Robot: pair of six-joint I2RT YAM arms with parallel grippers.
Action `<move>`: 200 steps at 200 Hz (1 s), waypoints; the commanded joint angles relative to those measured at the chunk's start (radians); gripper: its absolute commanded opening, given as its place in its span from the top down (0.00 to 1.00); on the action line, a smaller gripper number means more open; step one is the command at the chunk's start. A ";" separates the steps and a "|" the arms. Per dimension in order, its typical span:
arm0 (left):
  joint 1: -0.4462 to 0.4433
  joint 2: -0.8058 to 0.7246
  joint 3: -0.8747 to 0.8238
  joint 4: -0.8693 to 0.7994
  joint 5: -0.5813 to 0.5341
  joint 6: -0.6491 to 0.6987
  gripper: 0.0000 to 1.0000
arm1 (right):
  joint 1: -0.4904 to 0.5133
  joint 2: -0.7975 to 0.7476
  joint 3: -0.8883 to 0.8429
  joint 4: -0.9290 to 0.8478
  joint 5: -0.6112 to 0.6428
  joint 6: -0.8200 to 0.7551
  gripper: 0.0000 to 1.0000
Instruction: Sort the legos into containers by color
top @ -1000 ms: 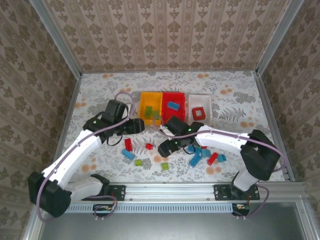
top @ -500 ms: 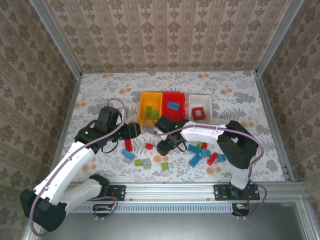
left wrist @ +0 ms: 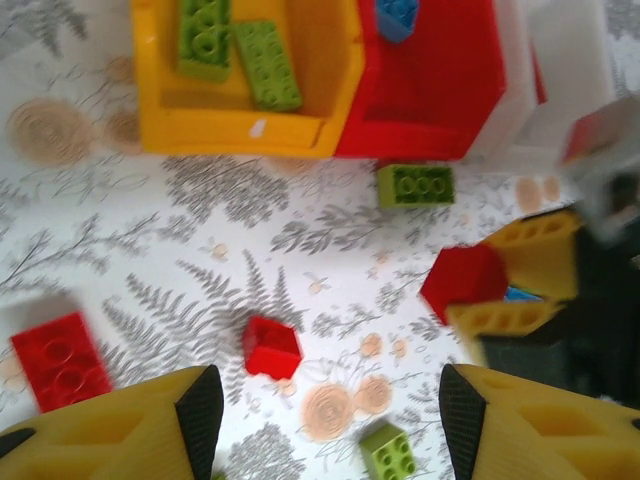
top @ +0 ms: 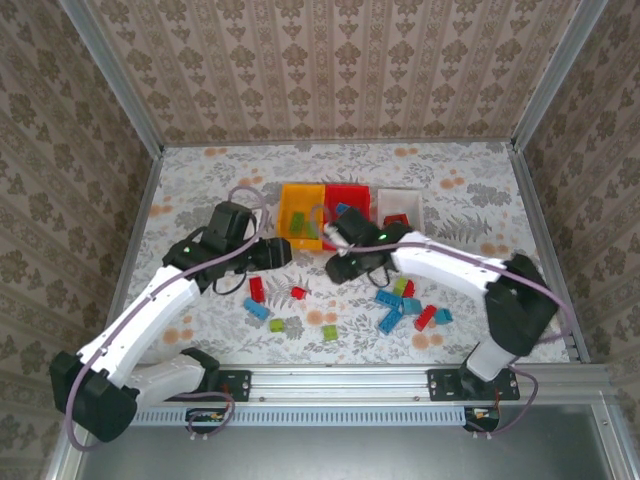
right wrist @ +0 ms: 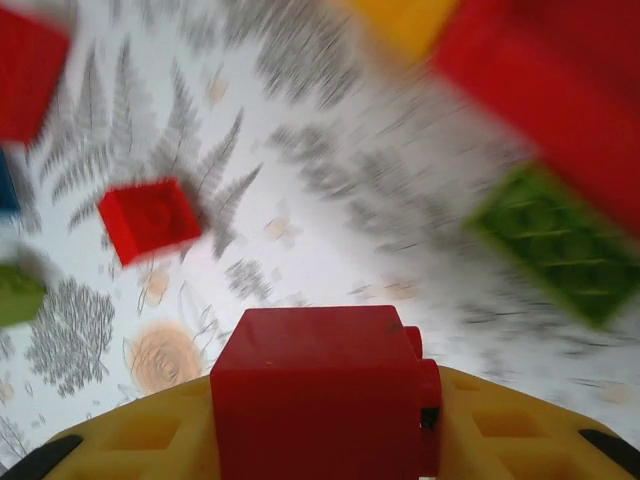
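- The surface (top: 200, 170) is white, printed with grey fern leaves and pale orange flowers.
- The held brick (right wrist: 320, 390) between the right jaws is plain red; these jaws are yellow.
- Just ahead of the left jaws, also yellow, are a small red brick (left wrist: 272, 347) and, farther ahead, an olive green brick (left wrist: 415, 185).
- Beyond are the orange-yellow bin (left wrist: 230, 132) with green bricks (left wrist: 265, 65), the red bin (left wrist: 430, 100) with a blue brick (left wrist: 397, 15), and the white bin (left wrist: 575, 70).
- The walls (top: 340, 70) have a beige damask pattern.

This is a robotics lab test cell, not a home. Wallpaper panels (top: 330, 70) box in the table on three sides, framed by bare aluminium posts (top: 112, 75) at upper left and right. A fern-print sheet (top: 200, 190) covers the tabletop, and white robot arms (top: 150, 310) are bolted to a slotted metal rail (top: 340, 380) along the bottom.
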 commanded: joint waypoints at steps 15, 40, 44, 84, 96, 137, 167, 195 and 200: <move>-0.087 0.122 0.128 0.102 0.037 0.056 0.38 | -0.213 -0.082 -0.042 -0.046 0.065 0.083 0.59; -0.148 0.207 0.199 0.122 0.033 0.093 0.38 | -0.304 -0.022 0.003 -0.072 0.114 0.119 0.60; -0.156 0.217 0.207 0.122 0.031 0.097 0.39 | -0.316 -0.007 0.013 -0.079 0.122 0.128 0.60; -0.192 0.263 0.241 0.125 0.020 0.101 0.39 | -0.371 0.124 0.089 -0.116 0.150 0.182 0.54; -0.195 0.262 0.236 0.113 0.013 0.102 0.39 | -0.377 0.143 0.091 -0.116 0.161 0.189 0.50; -0.195 0.235 0.186 0.069 0.003 0.123 0.38 | -0.388 0.117 0.083 -0.099 0.163 0.181 0.34; -0.191 0.222 0.155 -0.029 -0.052 0.146 0.36 | -0.382 0.035 0.068 -0.091 0.155 0.157 0.31; -0.116 0.158 0.088 -0.191 -0.205 0.000 0.34 | -0.313 -0.099 -0.016 -0.009 0.100 0.082 0.30; -0.092 0.143 0.065 -0.208 -0.210 -0.028 0.34 | -0.294 -0.119 -0.034 0.011 0.074 0.068 0.30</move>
